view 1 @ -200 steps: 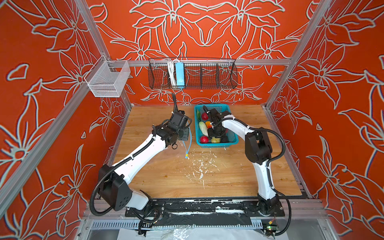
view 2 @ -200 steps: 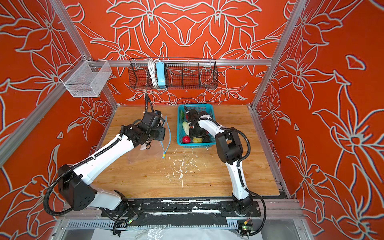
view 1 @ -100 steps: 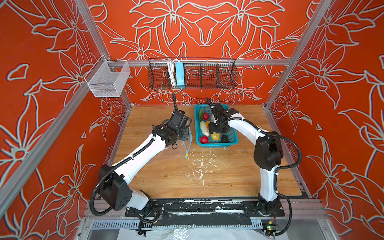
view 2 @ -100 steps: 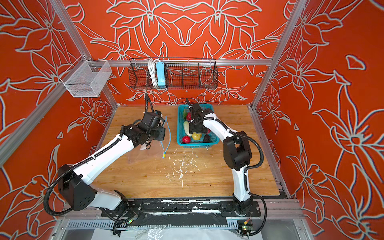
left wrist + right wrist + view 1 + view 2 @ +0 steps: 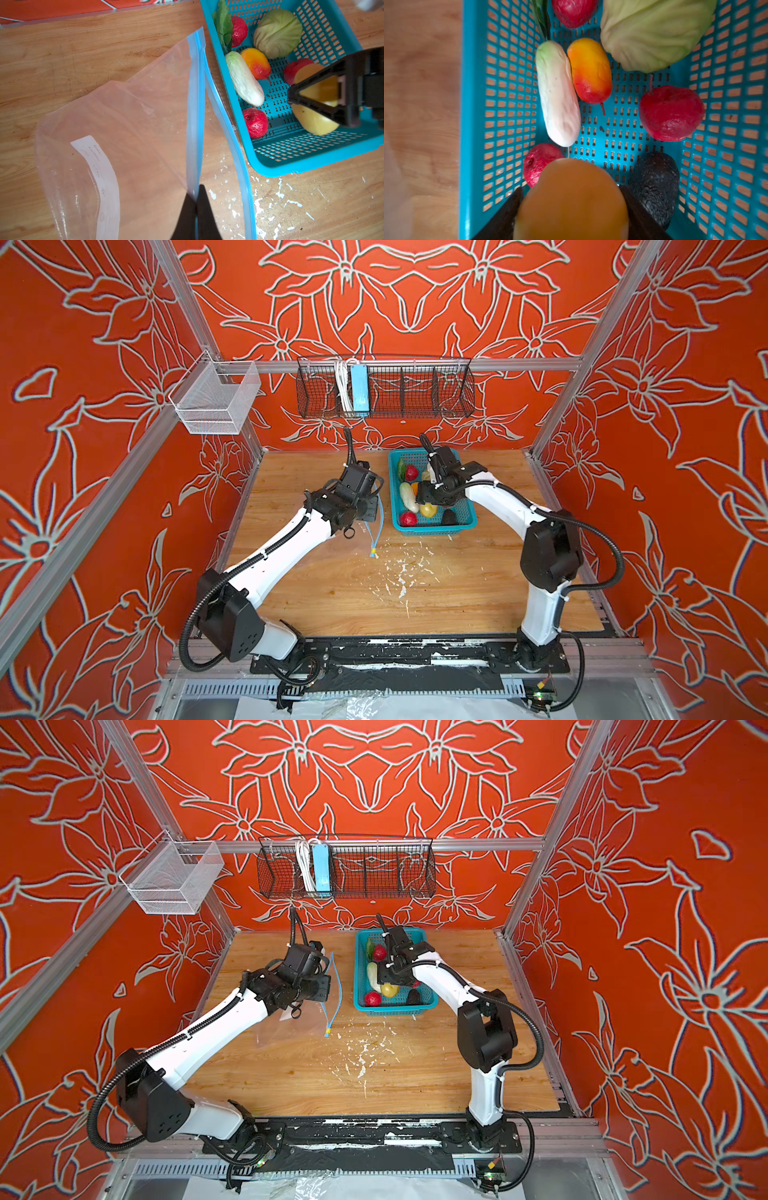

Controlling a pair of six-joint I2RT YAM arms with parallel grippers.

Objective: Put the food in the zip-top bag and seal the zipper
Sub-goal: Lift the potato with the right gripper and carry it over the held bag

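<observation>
Your left gripper (image 5: 196,204) has its jaws pressed together on one lip of the narrow light-blue zipper (image 5: 195,104), holding that edge up while the other lip (image 5: 228,135) lies lower toward the table, so the mouth gapes toward the basket. The clear, crinkly zip-top bag (image 5: 124,124) with the white label patch sits on the wooden table (image 5: 62,62) just beside the teal perforated plastic basket (image 5: 291,168), and nothing is inside it. In both top views you can see the zipper's small yellow tab (image 5: 374,551) at the end nearer the robot's base. Your right gripper (image 5: 570,188) is over the basket, jaws spread wide and clamped on the yellow potato (image 5: 571,207), one finger on each side of it; you cannot tell from these views whether the potato is clear of the basket floor. The rest of the food lies in the basket: the green cabbage (image 5: 277,33) at the far end, the green leaf (image 5: 223,25) against a red berry (image 5: 239,31), the pale white-green cucumber (image 5: 244,80) touching the orange-red fruit (image 5: 256,63), a second red berry (image 5: 256,122) near the front wall, a third (image 5: 670,113) by the cabbage, and the black piece (image 5: 654,187) just beside the held potato.
</observation>
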